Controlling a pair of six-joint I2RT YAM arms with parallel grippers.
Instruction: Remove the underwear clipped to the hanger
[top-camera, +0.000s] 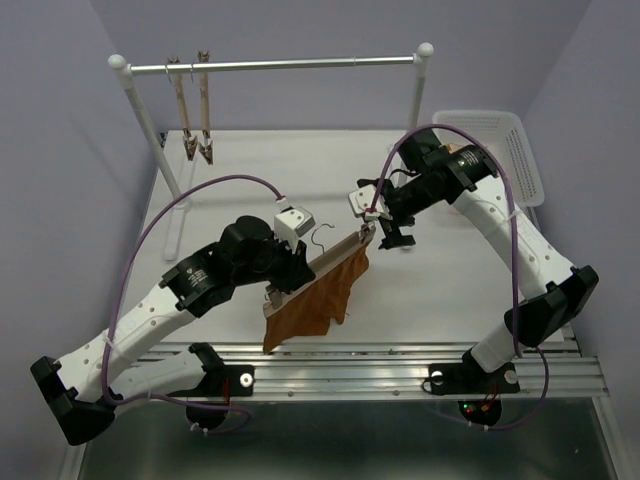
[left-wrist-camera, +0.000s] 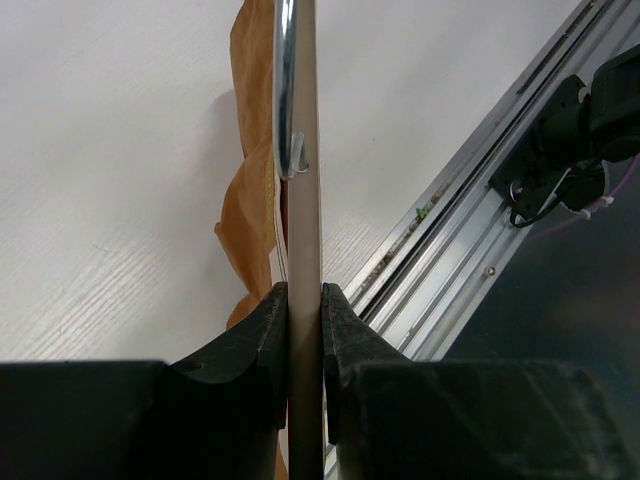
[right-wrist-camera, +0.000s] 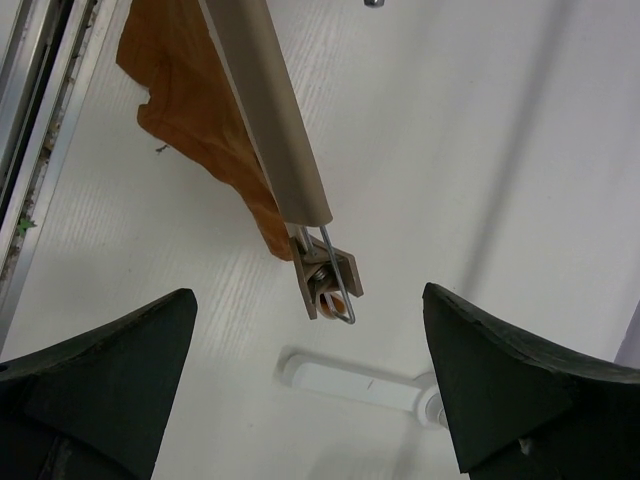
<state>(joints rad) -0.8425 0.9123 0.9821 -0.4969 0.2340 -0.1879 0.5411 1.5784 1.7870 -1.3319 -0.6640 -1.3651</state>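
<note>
Left hand (top-camera: 292, 276): narrowed to a slit and gripping the hanger (top-camera: 335, 255) by its wooden bar; in the left wrist view both fingers (left-wrist-camera: 262, 335) press flat against the two sides of the bar
Right hand (top-camera: 372, 230): spread wide and holding nothing; in the right wrist view the clip (right-wrist-camera: 325, 275) at the bar's end sits in the gap between the two fingers (right-wrist-camera: 120, 365), touching neither
Hanger, long axis: in the top view it runs on a diagonal, from the left hand at lower left up to the right hand at upper right
Hanger, ends: the far end with its clip points at the right hand; the near end sticks out past the left hand
Hook (top-camera: 318, 235): thin wire rising from the middle of the bar, on the side facing the back wall
Underwear (top-camera: 310, 305): rust-orange cloth hanging limp from the bar on the side facing the arm bases, its lower edge near the metal rails at the front of the worktop (top-camera: 450, 260)
Underwear at the far clip: one corner runs up to the clip and a little orange shows inside it
Underwear at the near clip: the cloth's edge runs up to that end too
Behind: a rail (top-camera: 280, 66) with two bare wooden hangers (top-camera: 195, 110), well apart from the hands
</note>
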